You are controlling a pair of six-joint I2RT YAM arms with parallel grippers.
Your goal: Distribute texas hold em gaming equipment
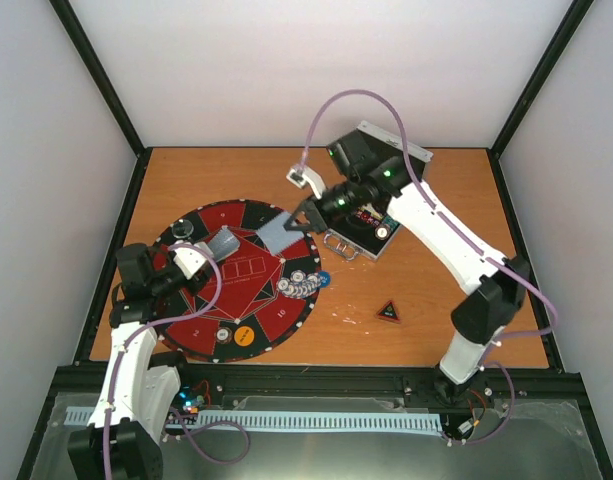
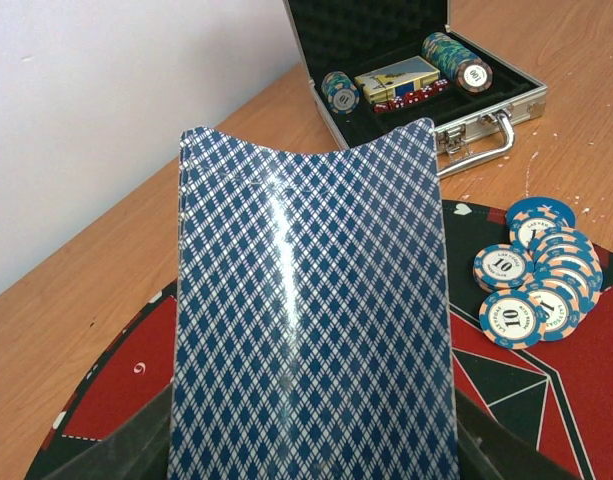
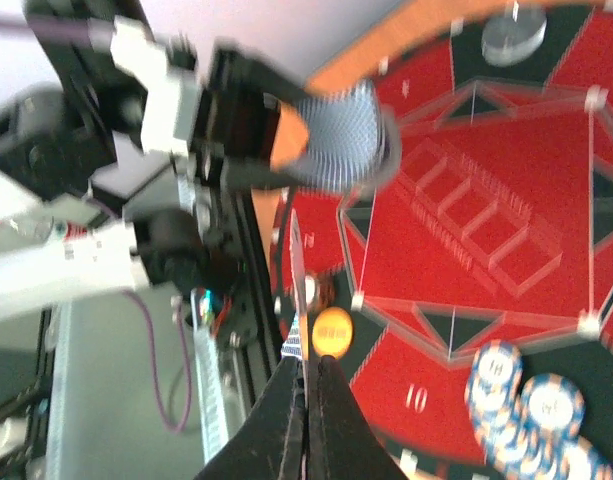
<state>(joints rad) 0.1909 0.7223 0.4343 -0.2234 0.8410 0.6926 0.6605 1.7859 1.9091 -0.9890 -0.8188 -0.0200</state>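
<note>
Bowed deck of cards [image 2: 311, 320] clenched in my left gripper [image 1: 211, 252], chips [image 2: 536, 285] ahead-right of it; right gripper [image 3: 308, 390] pinching one card [image 3: 296, 280] (edge-on).

left arm [image 1: 134, 345] low, elbow bent | left claw [image 1: 202, 258] clamped | right arm [image 1: 454, 238] reaching leftward | right claw [image 3: 307, 392] pinched tight

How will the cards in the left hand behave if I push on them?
Probably floppy: the cards bow into a trough where they are held. Likely slippery: a glossy streak runs down the top back, so the top card may slide off under a push. They look thin, so probably light.
</note>
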